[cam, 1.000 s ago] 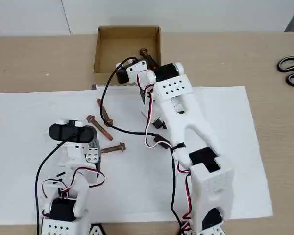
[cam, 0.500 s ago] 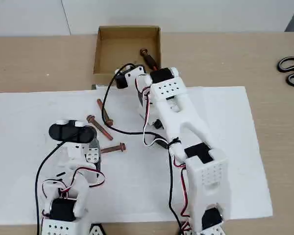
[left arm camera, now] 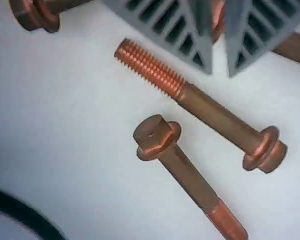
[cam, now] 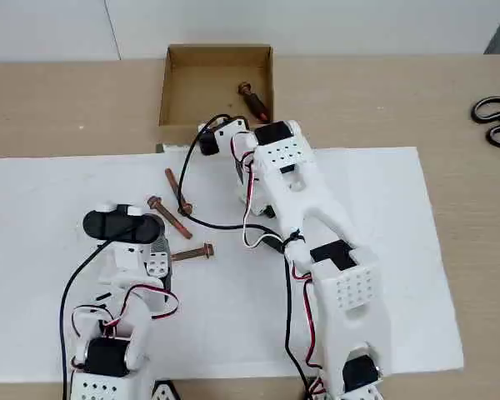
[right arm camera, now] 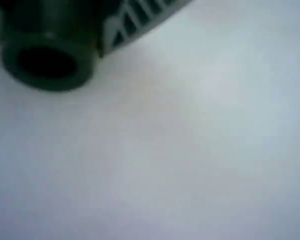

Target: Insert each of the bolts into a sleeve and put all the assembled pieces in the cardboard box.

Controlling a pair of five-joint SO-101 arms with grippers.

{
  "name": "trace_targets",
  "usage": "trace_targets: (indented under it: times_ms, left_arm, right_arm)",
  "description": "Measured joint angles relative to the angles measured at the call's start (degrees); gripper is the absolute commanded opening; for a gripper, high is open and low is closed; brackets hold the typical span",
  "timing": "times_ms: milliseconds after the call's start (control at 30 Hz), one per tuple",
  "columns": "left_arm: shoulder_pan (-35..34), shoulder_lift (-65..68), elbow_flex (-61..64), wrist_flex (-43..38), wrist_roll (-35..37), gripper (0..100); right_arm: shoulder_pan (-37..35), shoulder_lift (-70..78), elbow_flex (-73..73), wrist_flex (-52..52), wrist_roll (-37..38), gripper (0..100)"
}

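left gripper (left arm camera: 219, 70) at 9 o'clock of the paper (cam: 383, 217), grip cannot be told | three bolts (cam: 168, 217) lie loose at its 12 to 3 o'clock | right gripper (right arm camera: 140, 17) beside a dark sleeve (right arm camera: 47, 62), grip cannot be told | cardboard box (cam: 177, 83) at 12 o'clock, one assembled piece (cam: 254, 102) inside

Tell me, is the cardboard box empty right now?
No, a bolt lies inside the cardboard box, close to its right wall in the high view.
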State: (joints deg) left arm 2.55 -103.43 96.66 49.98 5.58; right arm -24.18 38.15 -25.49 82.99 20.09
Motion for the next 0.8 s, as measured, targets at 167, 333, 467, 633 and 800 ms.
trace_targets:
  times_ms: [167, 333, 467, 633, 800]
  left_arm:
    - [0.00, 0.00, 0.00, 0.00, 0.00, 1]
    - [0.00, 0.00, 0.00, 0.00, 0.00, 1]
    - [0.00, 0.00, 0.00, 0.00, 0.00, 1]
    - [0.00, 0.00, 0.00, 0.18, -4.31, 1]
    - [0.00, 0.00, -3.69, 4.48, -12.22, 1]
  right_arm:
    - [0.09, -0.44, 0.09, 0.09, 0.00, 0.6]
    - [-0.35, -3.87, -1.23, 3.52, 0.00, 0.4]
    - [-0.09, -10.73, -5.19, 9.93, 0.09, 0.4]
    - [4.04, -21.01, -6.59, 13.10, 0.09, 0.4]
    - [10.64, -31.30, -1.85, 13.19, 0.09, 0.4]
